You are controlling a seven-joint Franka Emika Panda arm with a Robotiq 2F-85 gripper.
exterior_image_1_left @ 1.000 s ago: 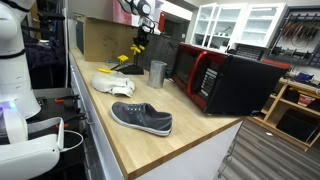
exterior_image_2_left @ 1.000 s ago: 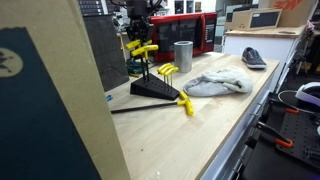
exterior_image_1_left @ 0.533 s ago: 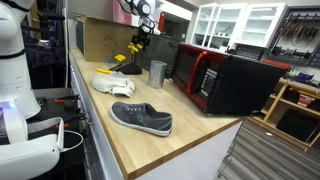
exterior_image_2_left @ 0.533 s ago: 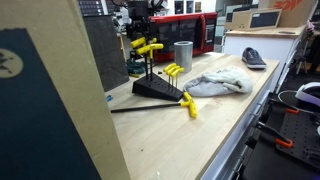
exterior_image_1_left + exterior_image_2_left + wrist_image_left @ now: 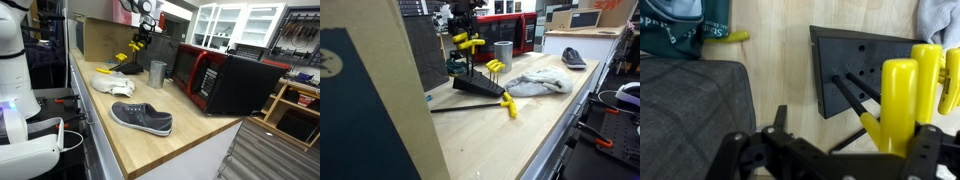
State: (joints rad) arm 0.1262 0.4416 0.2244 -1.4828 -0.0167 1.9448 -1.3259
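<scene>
Robot fingers (image 5: 740, 152) enter from the bottom edge of the wrist view. They are open beside a yellow T-handle hex key (image 5: 899, 100), holding nothing, and its dark shaft slants up toward the black stand (image 5: 855, 62) at upper centre. The gripper itself partly hides the handle. In an exterior view the key (image 5: 468, 42) stands under the fingers in the upper middle of the frame, still in the wedge-shaped stand (image 5: 478, 88) on the desk (image 5: 545, 125). The stand's holes show as dark dots on its sloped face. More yellow keys (image 5: 495, 67) stand upright in it to the right, handles up so they can be gripped from above.

Lower centre, a loose yellow key (image 5: 508, 106) lies flat on the desk just beside the foot of the stand, its thin black shaft running to the left. Right of the stand are a metal cup (image 5: 502, 55), standing upright, and a crumpled white cloth (image 5: 535, 83).

In an exterior view from farther off, a grey shoe (image 5: 141, 117) lies on its sole near the desk's front edge, well apart from the tools. A red and black microwave (image 5: 225, 80) fills the right half, and a cardboard sheet (image 5: 100, 38) leans at the back, upper left
</scene>
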